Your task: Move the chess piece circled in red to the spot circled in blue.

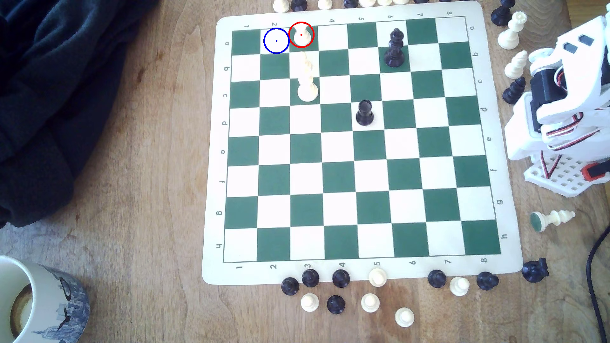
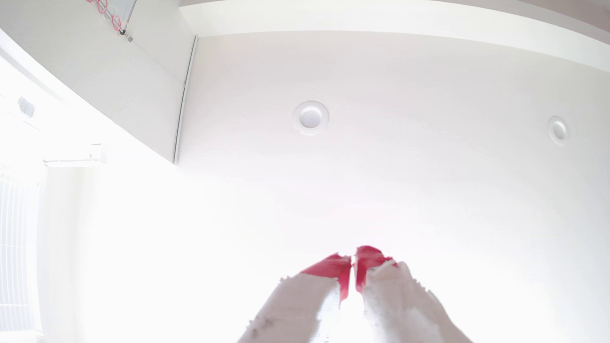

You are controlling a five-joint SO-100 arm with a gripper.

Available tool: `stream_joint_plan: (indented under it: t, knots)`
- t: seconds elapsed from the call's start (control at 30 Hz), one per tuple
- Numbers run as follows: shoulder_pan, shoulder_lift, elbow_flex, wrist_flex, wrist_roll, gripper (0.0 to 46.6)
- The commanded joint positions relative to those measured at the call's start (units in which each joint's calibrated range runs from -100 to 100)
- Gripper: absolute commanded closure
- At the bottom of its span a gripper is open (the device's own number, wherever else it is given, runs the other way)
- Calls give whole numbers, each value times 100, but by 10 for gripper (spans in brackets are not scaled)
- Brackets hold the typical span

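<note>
The chess piece [image 1: 301,35] stands upright on the far-row green square, just beside the spot [image 1: 276,41]. It looks light, rigid and slick, so pinch its narrow neck. The hand [image 2: 353,260] points ceilingward, tips nearly together, empty.

mug [image 1: 49,296] cropped at exterior view's lower left corner, arm [image 1: 567,109] cut by right edge, top-row pieces [image 1: 298,4] clipped

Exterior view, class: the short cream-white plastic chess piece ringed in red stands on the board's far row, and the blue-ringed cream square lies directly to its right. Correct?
No. In the exterior view the blue-ringed cream square lies directly to the left of the short cream-white plastic chess piece, which does stand on the far row.
</note>
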Motion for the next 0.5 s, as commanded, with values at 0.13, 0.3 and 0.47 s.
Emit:
stream_joint_plan:
  t: [0.13,0.3,0.47]
  knots:
    - [117,-20,18,855,5,464]
    - [156,-28,-227,2599,-10,464]
    - [961,643,-2068,5409,-29,464]
